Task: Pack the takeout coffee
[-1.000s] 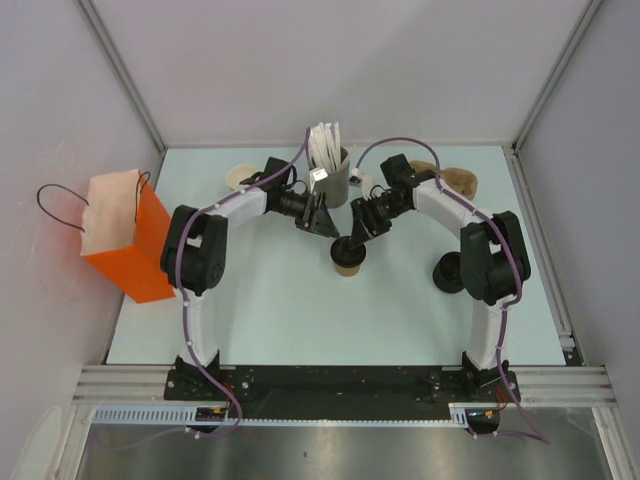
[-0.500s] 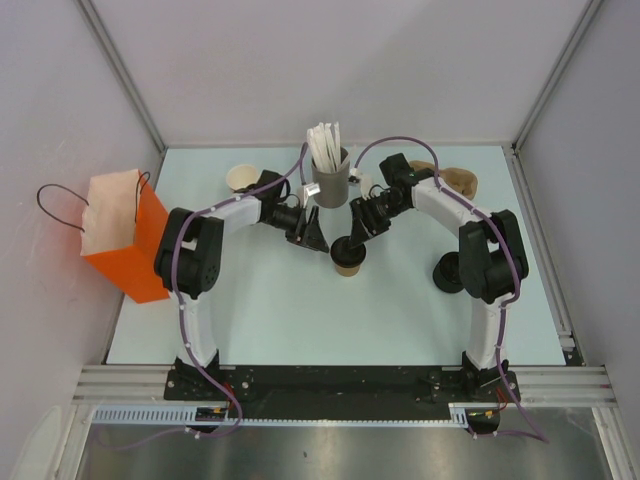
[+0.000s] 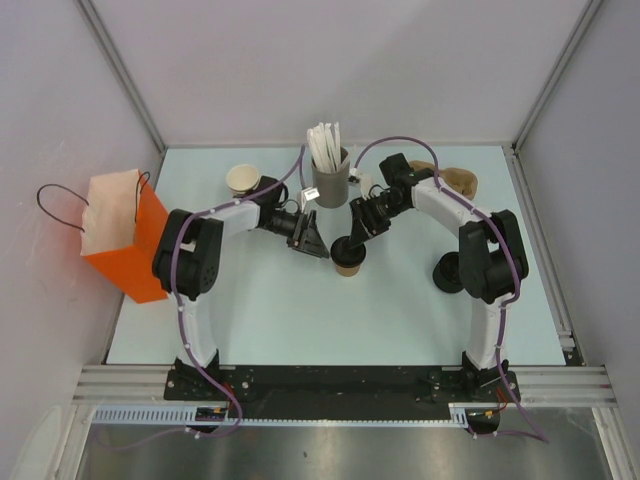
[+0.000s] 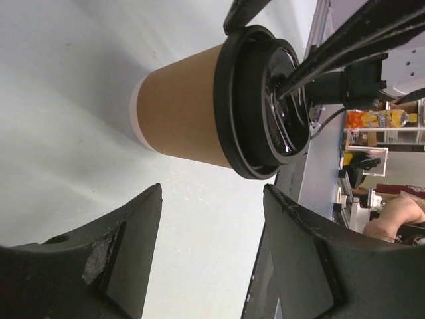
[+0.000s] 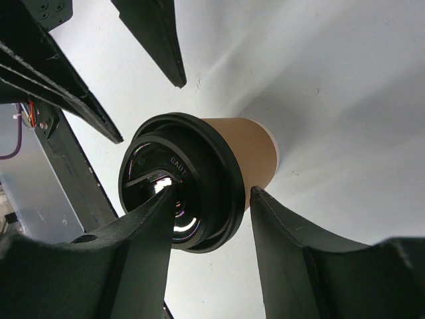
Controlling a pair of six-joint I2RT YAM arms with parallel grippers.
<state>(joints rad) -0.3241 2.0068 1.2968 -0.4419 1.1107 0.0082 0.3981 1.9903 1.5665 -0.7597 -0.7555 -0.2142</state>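
Observation:
The takeout coffee (image 3: 347,266) is a tan-brown paper cup with a pale base band. It stands mid-table with a black lid (image 3: 342,251) on it. My right gripper (image 3: 350,243) is over it, one finger lying across the lid's top and the other against the lid's outer rim. The right wrist view shows the cup (image 5: 252,149), the lid (image 5: 199,169) and that gripper (image 5: 212,193) part open astride the rim. My left gripper (image 3: 318,243) is open and empty, just left of the cup. In the left wrist view the cup (image 4: 179,109) and lid (image 4: 262,100) lie beyond its gripper (image 4: 212,189).
A grey holder of white sticks (image 3: 331,182) stands behind the cup. A pale open paper cup (image 3: 243,178) is at the back left. An orange paper bag (image 3: 125,235) stands at the left edge. Brown cups (image 3: 455,180) lie back right; a black stack (image 3: 448,272) sits right.
My left gripper has drawn back from the grey holder and moved down toward the cup's left side. The right gripper and the cup have stayed put.

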